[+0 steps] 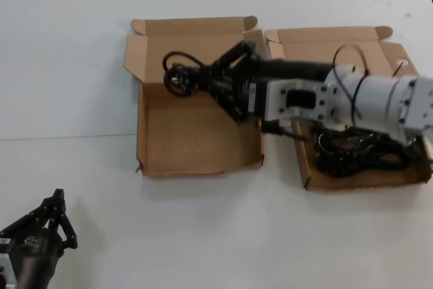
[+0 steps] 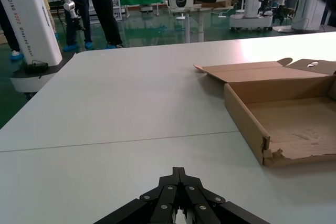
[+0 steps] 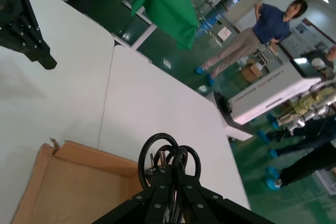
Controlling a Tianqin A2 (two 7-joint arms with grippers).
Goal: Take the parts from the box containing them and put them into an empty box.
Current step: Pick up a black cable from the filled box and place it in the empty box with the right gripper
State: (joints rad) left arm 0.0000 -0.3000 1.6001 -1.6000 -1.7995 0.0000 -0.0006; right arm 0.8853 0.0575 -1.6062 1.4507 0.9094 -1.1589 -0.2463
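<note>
Black cables (image 1: pixel 181 78), brown boxes (image 1: pixel 196 137)

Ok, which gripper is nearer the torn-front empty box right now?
The right gripper: it hangs over the empty box, shut on a looped black power cable. The left gripper sits well off it, over bare table on the robot's near left.

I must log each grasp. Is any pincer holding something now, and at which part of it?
The right pincer holds one looped black cable near the end of its bundle, over the empty box. The left pincer holds nothing.
</note>
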